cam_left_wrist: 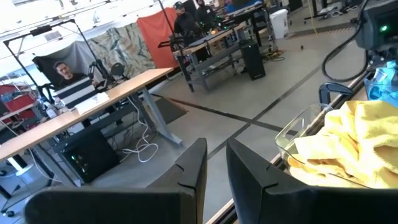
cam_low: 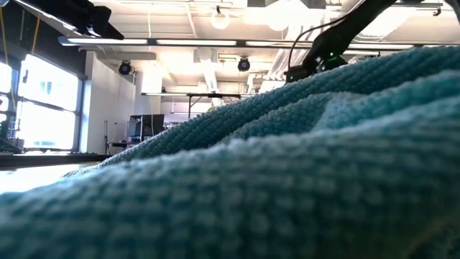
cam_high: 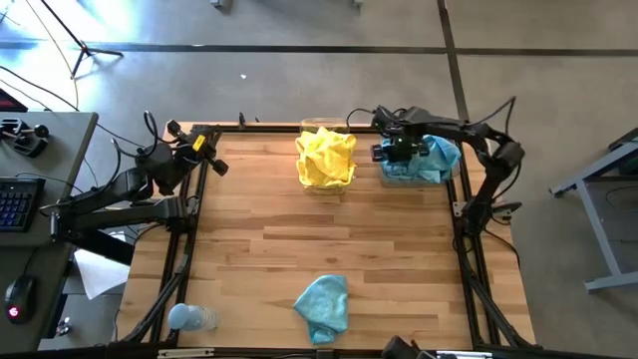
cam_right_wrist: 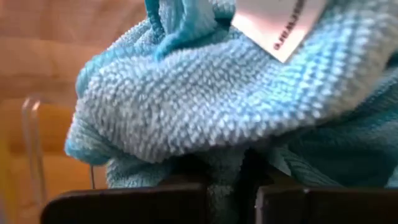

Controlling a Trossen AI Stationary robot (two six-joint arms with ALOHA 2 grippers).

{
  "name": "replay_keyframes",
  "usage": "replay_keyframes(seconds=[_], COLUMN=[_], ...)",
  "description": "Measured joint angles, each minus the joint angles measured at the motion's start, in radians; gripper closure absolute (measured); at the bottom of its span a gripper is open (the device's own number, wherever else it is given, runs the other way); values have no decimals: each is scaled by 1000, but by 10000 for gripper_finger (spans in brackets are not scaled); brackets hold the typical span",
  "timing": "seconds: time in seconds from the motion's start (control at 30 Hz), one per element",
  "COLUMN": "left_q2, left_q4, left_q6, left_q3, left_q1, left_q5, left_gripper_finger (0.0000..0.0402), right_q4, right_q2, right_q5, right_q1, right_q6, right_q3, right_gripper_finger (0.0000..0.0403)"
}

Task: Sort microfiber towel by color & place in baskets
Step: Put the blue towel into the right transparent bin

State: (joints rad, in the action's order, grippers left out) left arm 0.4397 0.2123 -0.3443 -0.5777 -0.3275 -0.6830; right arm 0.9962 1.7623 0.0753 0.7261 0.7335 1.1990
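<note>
- One wooden table point(cam_high: 329, 239) fills the high view, with a dark arm at each far corner.
- The left arm point(cam_high: 120, 194) waits off the table's left edge; its gripper point(cam_high: 204, 150) sits at the far-left corner, and in the left wrist view its fingers point(cam_left_wrist: 193, 168) stand slightly apart with nothing between them.
- The right arm point(cam_high: 488, 165) bends in from the right edge, and its gripper point(cam_high: 397, 150) hangs over the far-right basket point(cam_high: 451, 172), in among the teal towels point(cam_high: 434, 158) piled there.
- In the right wrist view the right gripper's fingers point(cam_right_wrist: 186, 186) are pressed nearly together with a fold of teal towel point(cam_right_wrist: 211, 93) between them; a white label point(cam_right_wrist: 280, 25) shows on that cloth.
- Yellow towels point(cam_high: 326, 158) heap over the rim of the second basket point(cam_high: 324, 128) at the far middle, just left of the teal one; the left wrist view shows this basket's clear wall point(cam_left_wrist: 298, 134) under the yellow pile point(cam_left_wrist: 348, 143).
- One loose teal towel point(cam_high: 322, 306) lies bunched at the near middle of the table, well apart from both baskets; it fills most of the low view point(cam_low: 287, 165).
- A pale blue bottle point(cam_high: 189, 319) lies on its side at the near-left corner.
- A person point(cam_left_wrist: 62, 71) sits at a desk in the room beyond.
</note>
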Motion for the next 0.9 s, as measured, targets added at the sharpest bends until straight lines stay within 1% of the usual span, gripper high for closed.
replay_keyframes(seconds=[0.1,0.2,0.37,0.5,0.63,0.9], left_q2=[0,0,0,0,0,0], left_q4=[0,0,0,0,0,0], left_q6=[0,0,0,0,0,1], left_q3=[0,0,0,0,0,0], left_q1=[0,0,0,0,0,0], left_q5=[0,0,-1,-1,-1,-1], left_gripper_finger=[351,351,351,351,351,351], right_q4=[-8,-23,-43,-43,-37,2], right_q2=[33,32,-22,-95,-173,-277], right_q5=[33,46,48,48,47,46], right_q1=[-3,-13,-13,-13,-13,-13], right_q6=[-9,-19,-20,-17,4,46], right_q3=[0,-2,-8,-9,-9,-9], right_gripper_finger=[357,315,250,213,197,195])
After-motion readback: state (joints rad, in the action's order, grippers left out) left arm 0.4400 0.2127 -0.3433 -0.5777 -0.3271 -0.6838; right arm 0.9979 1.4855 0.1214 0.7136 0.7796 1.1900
